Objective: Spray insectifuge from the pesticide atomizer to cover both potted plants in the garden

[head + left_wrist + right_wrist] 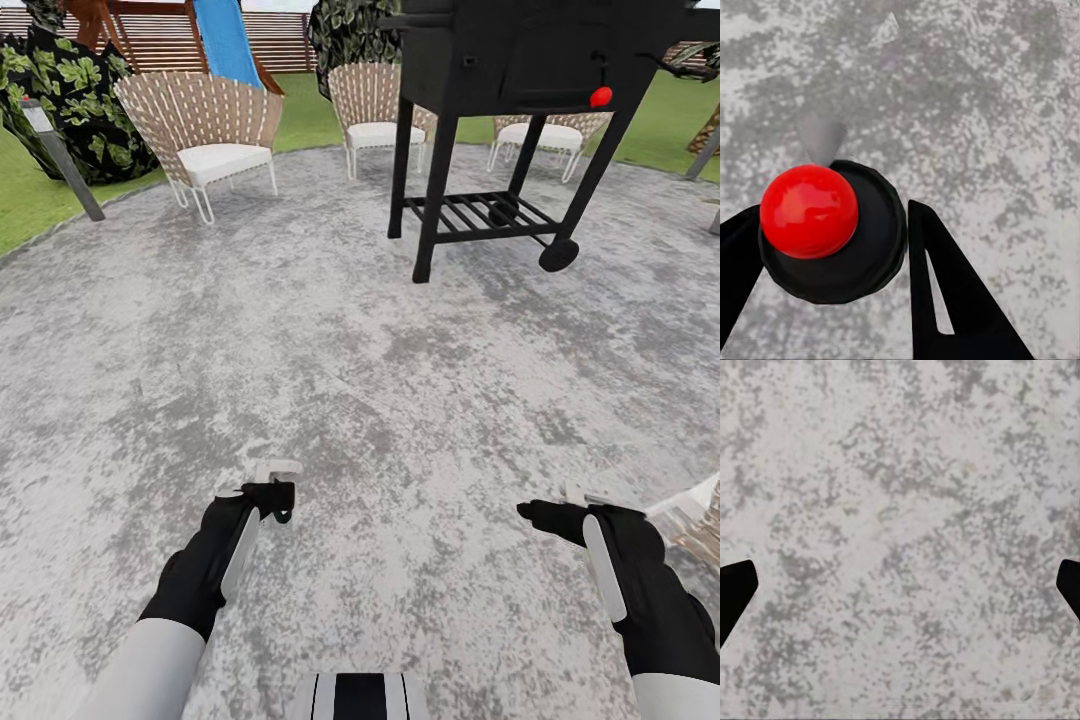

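The robot stands on a round patch of mottled grey paving (330, 380), both arms held out over it. The left pincer (272, 490) hangs well above the ground. In the left wrist view its dark fingers (952, 292) sit on either side of a black round disc (862, 255) topped by a shiny red ball (808, 211); it seems pressed on this piece, though whether the fingers actually touch it I cannot tell. What the piece is stays unclear.

The right pincer (550, 515) points inward over the paving, and in the right wrist view its two dark fingertips (735, 589) sit at opposite edges with bare paving between them, so it is spread wide and carries nothing.

Ahead stands a black grill (520, 120) on legs, with a slatted lower shelf, a wheel, and a red knob (600, 96) on its front. Behind it are three woven chairs with white cushions: one to the left (205, 140), one in the middle (375, 115), and one partly hidden behind the grill (555, 130). Green lawn (30, 200) borders the paving. A dark leafy bush (70, 100) and a grey post (62, 160) stand at far left, before a brown slatted fence (285, 40). A blue slide (228, 40) rises beside it.

The two small plants are somewhere outside these views of the garden.
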Available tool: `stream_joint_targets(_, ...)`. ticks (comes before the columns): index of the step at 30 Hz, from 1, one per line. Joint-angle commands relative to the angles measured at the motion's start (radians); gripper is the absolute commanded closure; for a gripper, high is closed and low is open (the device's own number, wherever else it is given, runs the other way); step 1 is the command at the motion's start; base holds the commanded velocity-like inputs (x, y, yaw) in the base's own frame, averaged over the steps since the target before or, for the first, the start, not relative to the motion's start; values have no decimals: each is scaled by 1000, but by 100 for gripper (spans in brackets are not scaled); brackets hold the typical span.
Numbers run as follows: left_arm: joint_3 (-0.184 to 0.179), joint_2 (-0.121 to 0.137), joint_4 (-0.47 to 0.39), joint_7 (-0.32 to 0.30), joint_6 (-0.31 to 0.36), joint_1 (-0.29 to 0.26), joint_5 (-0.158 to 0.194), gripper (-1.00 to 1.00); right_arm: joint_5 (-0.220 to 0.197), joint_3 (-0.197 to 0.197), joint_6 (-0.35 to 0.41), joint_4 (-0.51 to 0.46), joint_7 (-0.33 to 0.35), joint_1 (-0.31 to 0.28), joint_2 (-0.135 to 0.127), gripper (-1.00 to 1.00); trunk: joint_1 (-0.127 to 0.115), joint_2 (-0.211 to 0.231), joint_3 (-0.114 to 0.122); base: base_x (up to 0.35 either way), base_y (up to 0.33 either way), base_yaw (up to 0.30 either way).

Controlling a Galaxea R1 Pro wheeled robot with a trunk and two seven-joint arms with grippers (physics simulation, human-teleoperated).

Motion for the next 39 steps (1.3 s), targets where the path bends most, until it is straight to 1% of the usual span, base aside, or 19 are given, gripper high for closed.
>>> stream_joint_targets(1,0,0,-1,1,5,0,1,100,-4,-1,4,-1,0,0,0,-100,0,0,1,340,92,0)
stream_joint_targets(16,0,0,-1,0,5,0,1,100,-4,-1,4,0,0,0,0,-100,0,0,25,341,82,-3)
stream_joint_targets(27,0,0,-1,0,5,0,1,100,-4,-1,4,-2,0,0,0,-100,0,0,38,343,6,-187)
stream_joint_targets(35,0,0,-1,1,5,0,1,100,-6,-2,4,-1,0,0,0,-100,0,0,39,343,0,-43)
stream_joint_targets(39,-2,0,-1,1,5,0,1,100,-6,-3,4,-2,0,0,0,-100,0,0,41,343,0,-170)
